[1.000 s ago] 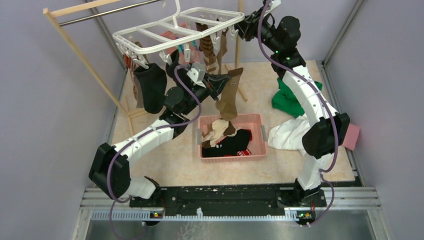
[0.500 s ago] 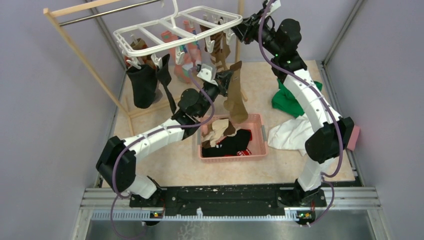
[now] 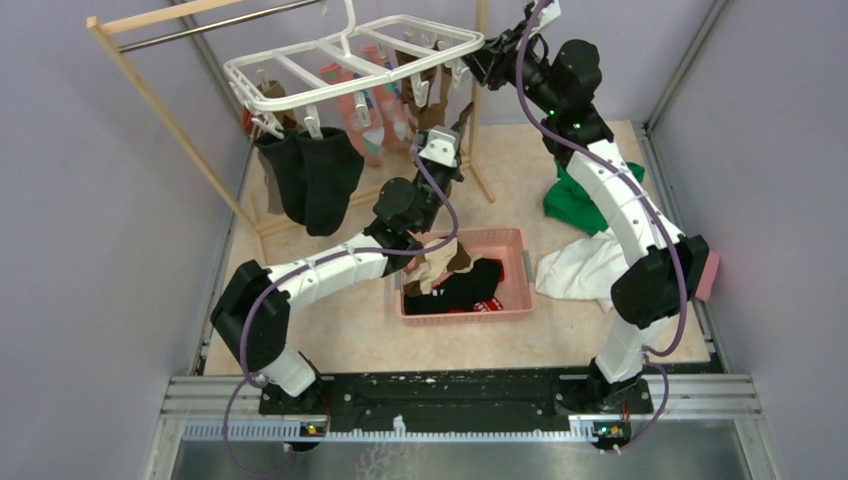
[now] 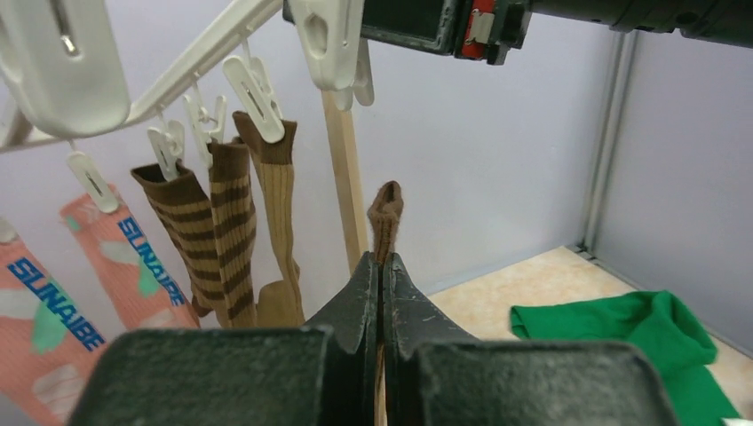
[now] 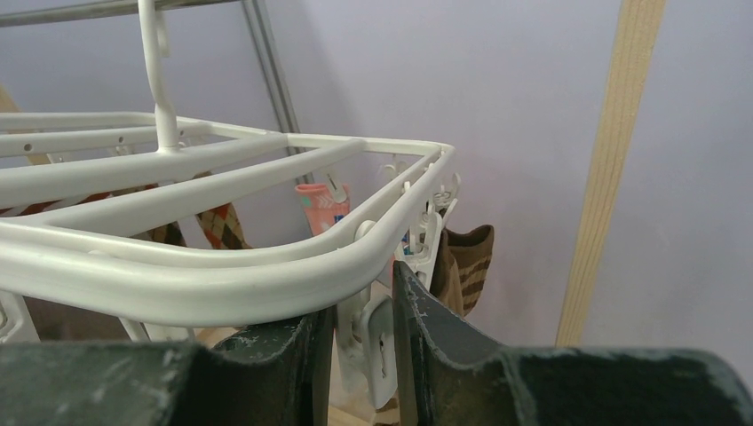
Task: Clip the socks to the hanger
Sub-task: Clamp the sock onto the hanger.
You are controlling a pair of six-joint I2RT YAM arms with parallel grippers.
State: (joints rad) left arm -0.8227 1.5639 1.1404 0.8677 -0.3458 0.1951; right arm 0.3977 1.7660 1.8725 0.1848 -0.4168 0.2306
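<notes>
Socks [image 3: 310, 175] hang clipped under the white hanger [image 3: 300, 62] at the far left, and more lie in the pink basket [image 3: 500, 232] mid-table. The left gripper [image 3: 460, 122] is raised just below the hanger's right end. The right gripper [image 3: 480, 52] meets the hanger's right corner.

From the left wrist, the fingers are pressed together on a plain brown sock [image 4: 386, 206]. Its tip stands just above them, beneath an overhead clip [image 4: 324, 40], and striped socks [image 4: 204, 231] hang to the left.

From the right wrist, the fingers pinch a corner clip [image 5: 368, 342] dangling from the frame.
</notes>
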